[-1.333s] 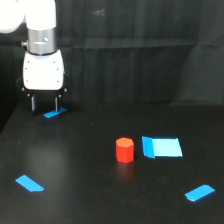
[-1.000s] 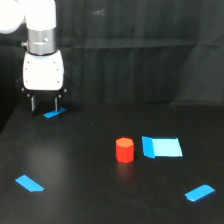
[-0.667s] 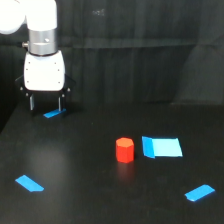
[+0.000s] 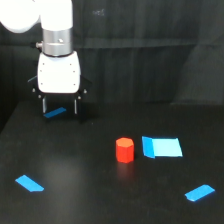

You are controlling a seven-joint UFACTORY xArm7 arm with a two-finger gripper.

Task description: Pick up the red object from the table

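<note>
The red object [image 4: 124,150] is a small red-orange hexagonal block standing upright on the black table [image 4: 90,190], just left of a large blue tape patch [image 4: 161,147]. My gripper [image 4: 60,108] hangs from the white arm at the back left, well apart from the block, up and to the exterior view's left of it. Its two dark fingers [image 4: 78,108] stand apart and hold nothing. A blue tape piece [image 4: 55,112] shows between them.
More blue tape pieces lie on the table at the front left [image 4: 29,183] and the front right [image 4: 200,192]. A black curtain [image 4: 150,50] hangs behind the table.
The gripper has shifted a little to the exterior view's right, toward the block. The red object has not moved.
</note>
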